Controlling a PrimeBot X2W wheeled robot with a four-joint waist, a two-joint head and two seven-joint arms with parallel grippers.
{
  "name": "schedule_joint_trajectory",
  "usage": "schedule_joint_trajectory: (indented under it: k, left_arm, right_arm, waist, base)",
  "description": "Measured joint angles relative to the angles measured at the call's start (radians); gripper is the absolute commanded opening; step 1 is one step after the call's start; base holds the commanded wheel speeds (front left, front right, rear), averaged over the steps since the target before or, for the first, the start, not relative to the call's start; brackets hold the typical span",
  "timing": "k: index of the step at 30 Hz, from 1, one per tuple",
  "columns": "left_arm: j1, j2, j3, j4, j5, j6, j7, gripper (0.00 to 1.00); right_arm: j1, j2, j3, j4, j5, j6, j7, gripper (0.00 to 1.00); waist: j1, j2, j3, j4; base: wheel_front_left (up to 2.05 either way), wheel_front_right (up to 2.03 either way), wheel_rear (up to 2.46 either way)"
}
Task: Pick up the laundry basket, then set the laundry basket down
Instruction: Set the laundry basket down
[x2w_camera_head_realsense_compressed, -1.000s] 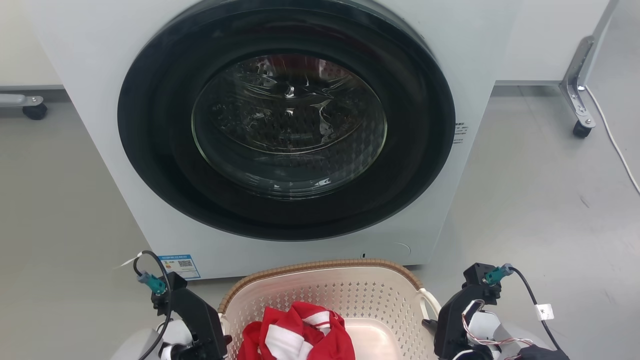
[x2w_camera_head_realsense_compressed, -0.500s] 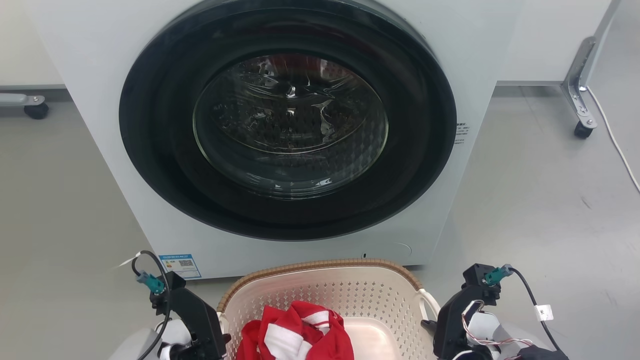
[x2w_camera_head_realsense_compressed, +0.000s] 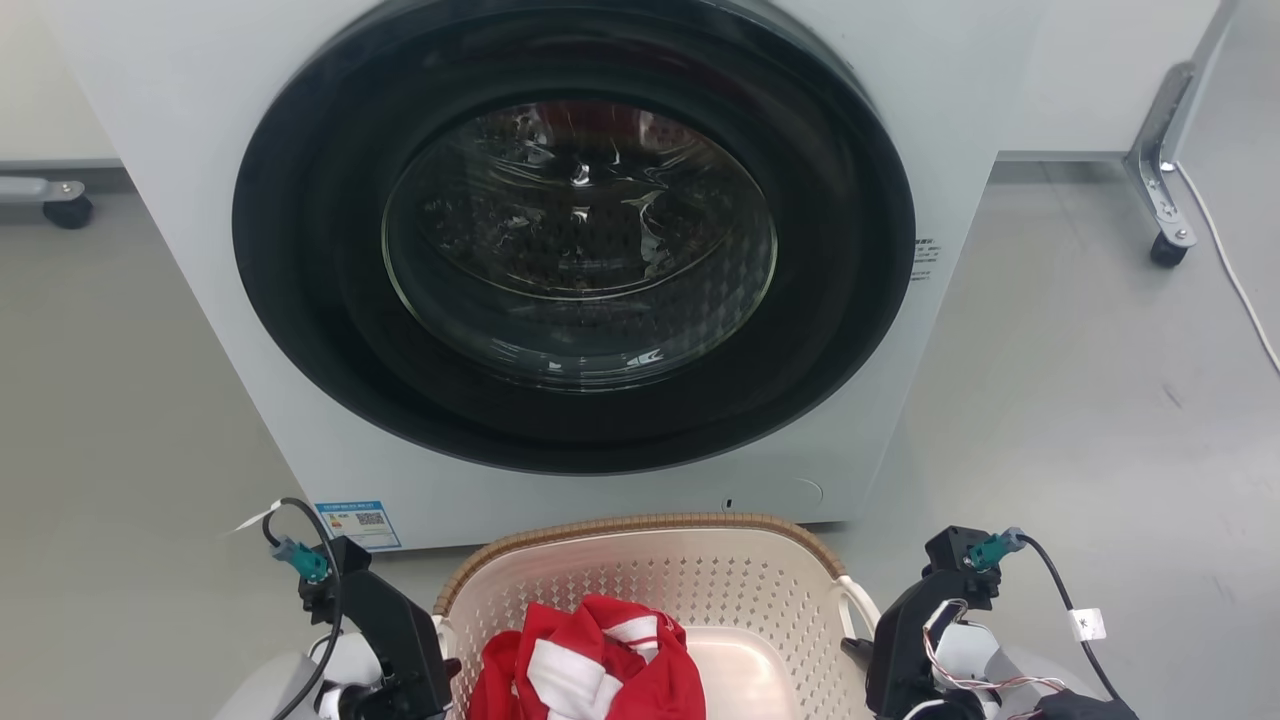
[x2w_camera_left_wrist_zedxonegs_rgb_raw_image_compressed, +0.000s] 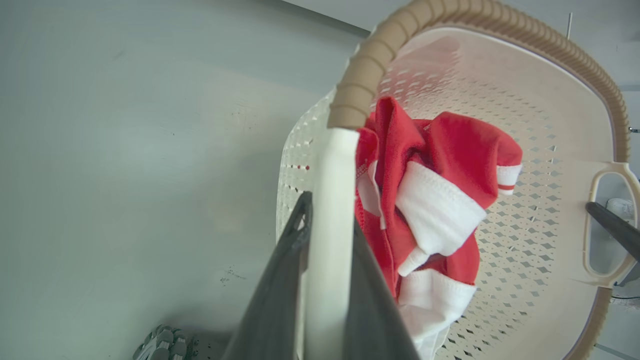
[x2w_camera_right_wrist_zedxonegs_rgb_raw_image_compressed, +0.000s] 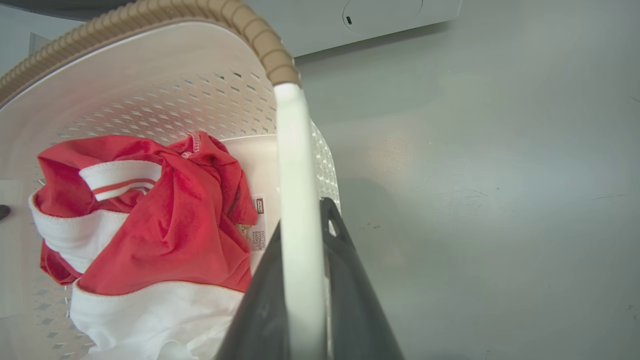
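1. Since the earlier head views the whole picture has slid a little, the washing machine (x2w_camera_head_realsense_compressed: 960, 90) now slightly higher in frame, so the camera moved; the laundry basket (x2w_camera_head_realsense_compressed: 640, 523) keeps its spot at bottom centre
2. Both dark fingers of the left tool (x2w_camera_left_wrist_zedxonegs_rgb_raw_image_compressed: 330, 215) are clamped on the basket's white left handle (x2w_camera_left_wrist_zedxonegs_rgb_raw_image_compressed: 332, 170), one on each side of the bar
3. Both fingers of the right tool (x2w_camera_right_wrist_zedxonegs_rgb_raw_image_compressed: 301, 220) pinch the white right handle (x2w_camera_right_wrist_zedxonegs_rgb_raw_image_compressed: 295, 150) the same way
4. Writing: a blue sticker (x2w_camera_head_realsense_compressed: 358, 522) with a QR code at the washer's lower left corner, small print (x2w_camera_head_realsense_compressed: 925, 258) right of the round door (x2w_camera_head_realsense_compressed: 575, 240), and a tag (x2w_camera_right_wrist_zedxonegs_rgb_raw_image_compressed: 259, 220) inside the basket, all too small to read
5. Basket lies between the two tools, just below the washer in the head view, holding a red and white garment (x2w_camera_head_realsense_compressed: 590, 660)
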Motion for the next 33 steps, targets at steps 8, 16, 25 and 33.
schedule_joint_trajectory:
  k: [8,16,25,33]
  left_arm:
    - [-0.001,0.013,-0.013,-0.027,0.001,0.0,-0.039,0.0]
    - [-0.01,0.018,-0.022,-0.051,0.009,0.0,-0.1,0.0]
    - [-0.025,0.025,-0.028,-0.073,0.016,0.0,-0.178,0.0]
    - [-0.061,0.017,-0.027,-0.081,0.026,0.0,-0.247,0.0]
  right_arm:
    - [-0.001,-0.002,0.019,-0.022,0.002,0.0,-0.023,0.0]
    - [-0.02,-0.006,0.031,-0.028,-0.002,0.0,-0.052,0.0]
    - [-0.061,-0.009,0.045,-0.033,-0.018,0.0,-0.091,0.0]
    - [-0.11,-0.022,0.051,-0.043,-0.036,0.0,-0.134,0.0]
  waist:
    - [0.0,0.0,0.039,0.0]
    - [0.0001,0.0,0.118,0.0]
    - [0.0002,0.0001,0.237,0.001]
    - [0.0002,0.0001,0.353,0.004]
  base:
    - [0.0,0.0,0.0]
    - [0.0,0.0,0.0]
    - [0.0,0.0,0.0]
    - [0.0,0.0,0.0]
